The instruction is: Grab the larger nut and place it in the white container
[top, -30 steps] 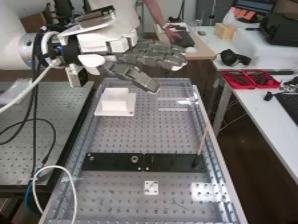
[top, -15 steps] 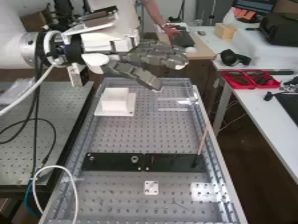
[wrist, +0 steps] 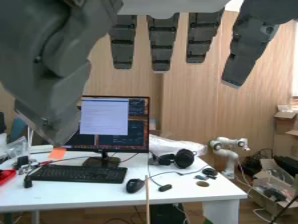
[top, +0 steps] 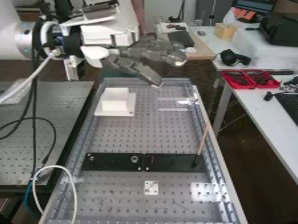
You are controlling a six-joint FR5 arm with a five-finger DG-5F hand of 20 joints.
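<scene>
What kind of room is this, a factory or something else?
It looks more like a robotics lab or workshop than a factory: a white jointed robot arm above a grey bench full of small holes, and a white desk with a black-framed computer monitor.

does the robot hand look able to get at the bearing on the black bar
Likely yes: nothing covers the bearing, and the robot hand is open, high toward the far end of the bench, though it should clear the white container on the way.
</scene>
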